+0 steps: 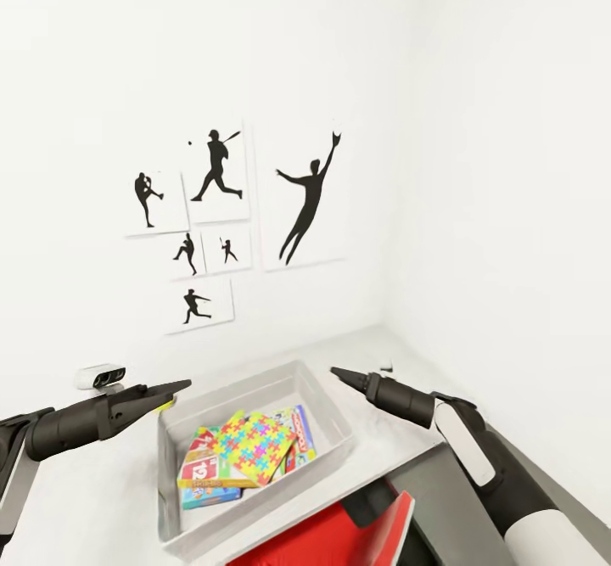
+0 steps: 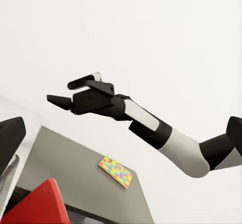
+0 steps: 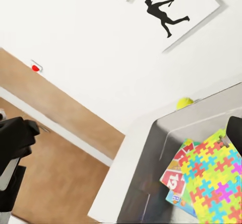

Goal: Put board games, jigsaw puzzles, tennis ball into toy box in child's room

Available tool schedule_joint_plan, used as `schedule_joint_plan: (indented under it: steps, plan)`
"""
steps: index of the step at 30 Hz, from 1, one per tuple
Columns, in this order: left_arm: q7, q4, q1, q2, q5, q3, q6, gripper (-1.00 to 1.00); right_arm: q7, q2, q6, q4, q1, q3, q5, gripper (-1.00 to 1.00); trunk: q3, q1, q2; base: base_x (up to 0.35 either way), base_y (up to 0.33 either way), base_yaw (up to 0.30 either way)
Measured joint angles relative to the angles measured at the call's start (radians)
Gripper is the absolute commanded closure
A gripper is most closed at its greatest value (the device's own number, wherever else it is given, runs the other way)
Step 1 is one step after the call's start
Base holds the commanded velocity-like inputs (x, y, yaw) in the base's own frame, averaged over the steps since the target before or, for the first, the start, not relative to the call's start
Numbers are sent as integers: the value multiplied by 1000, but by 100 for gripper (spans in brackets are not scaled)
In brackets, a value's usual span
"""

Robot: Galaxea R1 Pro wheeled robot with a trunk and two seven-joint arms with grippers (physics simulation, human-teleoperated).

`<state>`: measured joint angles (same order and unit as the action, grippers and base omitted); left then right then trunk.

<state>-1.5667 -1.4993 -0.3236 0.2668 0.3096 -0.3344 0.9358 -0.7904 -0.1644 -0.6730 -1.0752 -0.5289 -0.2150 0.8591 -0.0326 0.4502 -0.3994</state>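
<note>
Tennis ball (image 1: pixel 172 395), small, yellow-green and fuzzy, sits on the light grey table (image 1: pixel 93 498) just beside the tip of your left gripper (image 1: pixel 174 389), whose fingers look nearly together on nothing; it is probably light and springy and apt to roll, so close across its widest part. Centre, the light grey flared toy box (image 1: pixel 335 417) holds a multicoloured jigsaw puzzle (image 1: pixel 255 445) lying over bright cardboard board games (image 1: pixel 202 473). Your right gripper (image 1: pixel 339 374) hovers empty above the box's far right corner, fingers wide open.

One toy box (image 1: pixel 335 417), two puzzles (image 1: pixel 255 445), six posters (image 1: pixel 301 197)
</note>
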Motion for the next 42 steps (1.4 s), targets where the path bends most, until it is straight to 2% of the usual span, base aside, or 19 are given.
schedule_joint_plan:
  steps: [4, 12, 17, 42]
  plan:
    - [0, 0, 0, 0, 0, 0, 0, -100, -9, -5, 1, 3, 0, 2, 0, -100, -6, 0, 0, -302, 0, -113]
    - [0, 1, 0, 0, 0, 0, -7, -100, -13, -7, 0, 9, 1, 49, 0, -100, -19, 0, 0, -298, 0, -158]
    - [0, 1, 0, 0, 1, 0, -31, -100, -13, -9, 0, 10, 2, 57, 0, -100, -26, 0, 0, -208, 0, -183]
    - [0, 0, 0, 1, 1, -1, -40, -100, -12, -14, 2, 17, 2, 74, -3, -100, -61, -1, 0, -17, 0, -194]
